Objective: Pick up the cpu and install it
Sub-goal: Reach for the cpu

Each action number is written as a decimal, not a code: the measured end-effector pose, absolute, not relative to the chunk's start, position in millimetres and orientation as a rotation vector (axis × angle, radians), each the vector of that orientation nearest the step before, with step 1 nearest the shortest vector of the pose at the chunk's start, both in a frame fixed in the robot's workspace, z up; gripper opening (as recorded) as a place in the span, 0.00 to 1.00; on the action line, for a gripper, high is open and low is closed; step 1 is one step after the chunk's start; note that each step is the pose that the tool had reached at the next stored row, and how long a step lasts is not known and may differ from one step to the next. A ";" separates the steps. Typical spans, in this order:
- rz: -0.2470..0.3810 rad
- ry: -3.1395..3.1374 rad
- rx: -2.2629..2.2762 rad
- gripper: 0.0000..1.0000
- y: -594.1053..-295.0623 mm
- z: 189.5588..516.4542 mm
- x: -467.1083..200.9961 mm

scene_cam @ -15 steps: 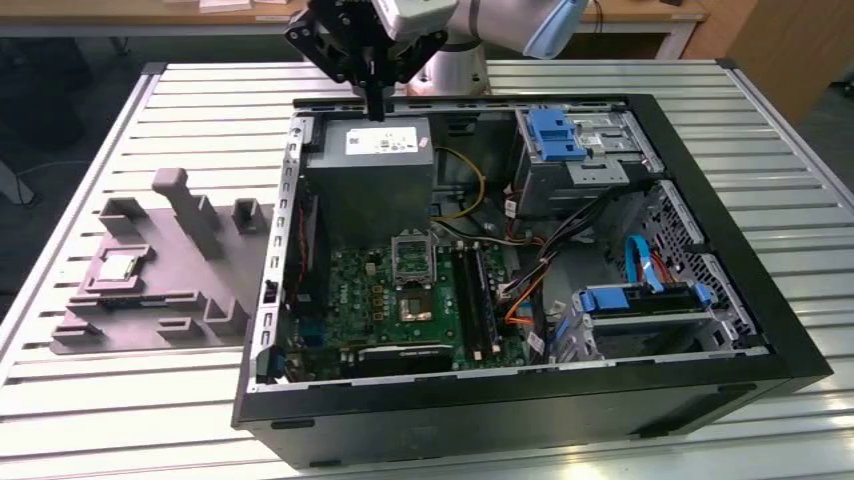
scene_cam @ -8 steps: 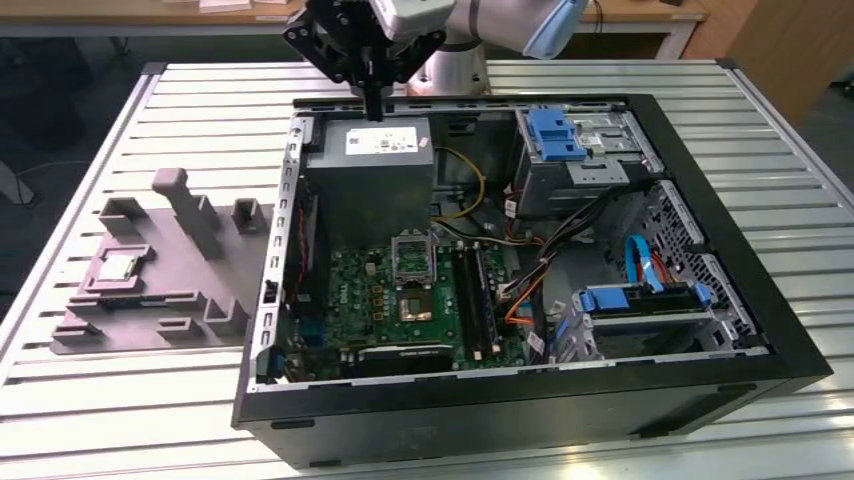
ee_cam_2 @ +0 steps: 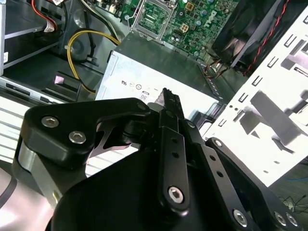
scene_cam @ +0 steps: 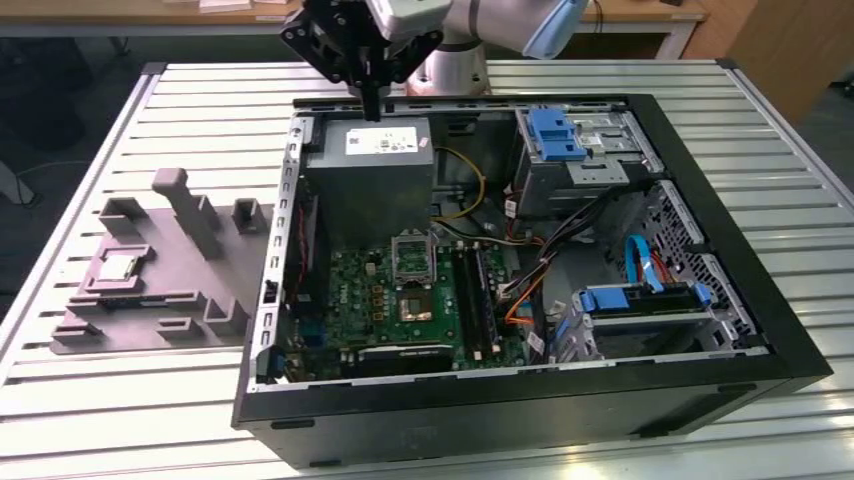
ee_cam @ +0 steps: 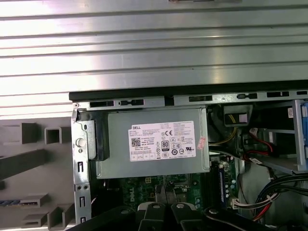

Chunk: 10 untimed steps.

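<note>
The gripper (scene_cam: pixel 372 108) hangs over the grey power supply (scene_cam: pixel 376 175) inside the open computer case (scene_cam: pixel 534 405), its fingers (ee_cam_2: pixel 171 108) pressed together and pinching nothing. The cpu (scene_cam: pixel 118 266) lies in the grey fixture (scene_cam: pixel 160 305) on the bench (scene_cam: pixel 120 405) at the exterior view's left, well apart from the gripper.
</note>
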<state>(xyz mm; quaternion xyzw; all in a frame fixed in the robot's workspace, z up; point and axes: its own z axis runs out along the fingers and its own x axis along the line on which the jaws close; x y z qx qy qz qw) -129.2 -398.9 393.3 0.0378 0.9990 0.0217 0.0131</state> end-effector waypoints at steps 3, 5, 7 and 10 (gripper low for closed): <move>0.068 3.113 0.118 0.11 -398.9 393.3 -129.9; 0.068 3.112 0.118 0.11 -398.9 393.3 -130.2; 0.068 3.112 0.118 0.11 -398.9 393.3 -130.8; 0.068 3.112 0.118 0.11 -398.9 393.3 -131.4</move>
